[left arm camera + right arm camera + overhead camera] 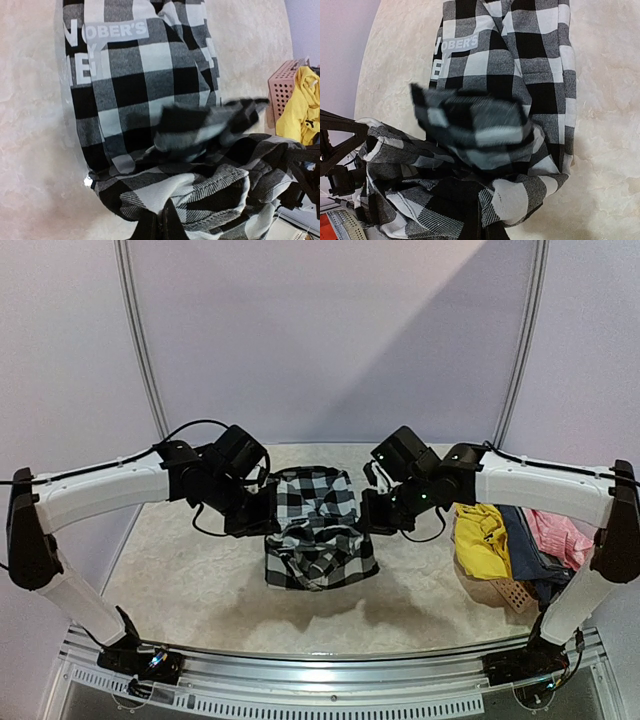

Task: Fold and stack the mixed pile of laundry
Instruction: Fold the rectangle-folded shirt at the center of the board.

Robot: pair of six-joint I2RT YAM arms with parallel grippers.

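The black-and-white checked shirt (318, 525) lies part folded in the middle of the table, its near half bunched up. My left gripper (262, 515) is shut on the shirt's left side and my right gripper (375, 512) on its right side. In the left wrist view the cloth (145, 75) is pinched between the dark fingers (162, 225) at the bottom edge. The right wrist view shows the same shirt (520, 60) pinched in that gripper (487, 227); a lifted flap looks blurred. The yellow garment (480, 535), blue-grey one (525, 545) and pink one (560, 535) lie heaped at the right.
A salmon perforated basket (515, 595) sits under the heap at the right, near the table's front edge; it also shows in the left wrist view as the basket (282, 82) beside the yellow garment (302, 107). A flat wall closes off the back of the pale table (190, 580).
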